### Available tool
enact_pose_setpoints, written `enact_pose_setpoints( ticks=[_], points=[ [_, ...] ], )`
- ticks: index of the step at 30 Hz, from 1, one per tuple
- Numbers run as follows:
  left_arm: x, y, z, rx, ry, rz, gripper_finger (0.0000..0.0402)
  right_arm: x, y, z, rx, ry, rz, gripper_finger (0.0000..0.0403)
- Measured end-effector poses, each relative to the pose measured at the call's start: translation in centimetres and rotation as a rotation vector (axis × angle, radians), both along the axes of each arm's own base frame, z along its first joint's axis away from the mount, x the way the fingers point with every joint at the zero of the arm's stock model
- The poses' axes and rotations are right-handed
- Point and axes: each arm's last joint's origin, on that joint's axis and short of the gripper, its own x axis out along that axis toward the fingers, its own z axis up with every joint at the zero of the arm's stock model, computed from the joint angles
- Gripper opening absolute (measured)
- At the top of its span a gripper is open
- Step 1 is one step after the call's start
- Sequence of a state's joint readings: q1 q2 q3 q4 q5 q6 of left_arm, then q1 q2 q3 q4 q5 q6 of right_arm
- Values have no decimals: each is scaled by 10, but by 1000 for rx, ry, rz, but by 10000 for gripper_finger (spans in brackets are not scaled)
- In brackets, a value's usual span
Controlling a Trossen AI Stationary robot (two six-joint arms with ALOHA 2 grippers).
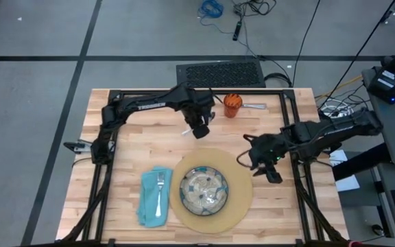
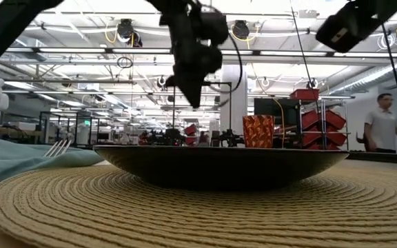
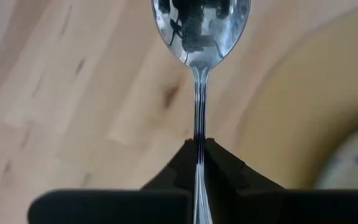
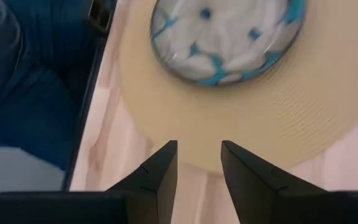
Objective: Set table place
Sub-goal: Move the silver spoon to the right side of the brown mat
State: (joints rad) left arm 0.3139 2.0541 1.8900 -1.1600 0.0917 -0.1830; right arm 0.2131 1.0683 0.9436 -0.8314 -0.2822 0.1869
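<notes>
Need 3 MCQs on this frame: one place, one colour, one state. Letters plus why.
1. Where is the fork?
A. on the teal napkin
B. in the plate
C. beside the cup

2. What colour is the cup?
A. green
B. orange
C. white

3. What is the left tool doing?
A. standing open, empty
B. resting on the plate
C. shut on the spoon

Answers: 1 A, the fork lies on the napkin left of the placemat. 2 B, it shows orange in the high view. 3 C, the left wrist view shows the spoon's handle pinched between the fingers.
</notes>
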Motion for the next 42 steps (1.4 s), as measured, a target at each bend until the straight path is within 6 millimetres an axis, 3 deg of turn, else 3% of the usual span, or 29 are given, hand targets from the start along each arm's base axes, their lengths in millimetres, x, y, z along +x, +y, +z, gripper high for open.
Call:
enact_pose_setpoints(
  ticks=[8, 15, 22, 31, 36, 42],
  points=[
    [10, -56, 40, -73, -228, -13, 0, -15, 40, -1, -50, 14, 48, 116],
    [37, -109, 49, -149, -439, -23, 0, -34, 71, -1, -132, -31, 32, 116],
    [72, -150, 17, -210, -529, 33, 0, -59, 97, 0, -172, -98, 22, 116],
    [122, -186, -42, -389, -714, 212, 0, -91, 120, 0, -159, -143, 71, 116],
    [132, -206, -64, -447, -774, 327, 0, -104, 126, 0, -152, -141, 131, 116],
    [131, -223, -69, -384, -808, 396, 0, -115, 130, 0, -179, -173, 172, 116]
  ],
)
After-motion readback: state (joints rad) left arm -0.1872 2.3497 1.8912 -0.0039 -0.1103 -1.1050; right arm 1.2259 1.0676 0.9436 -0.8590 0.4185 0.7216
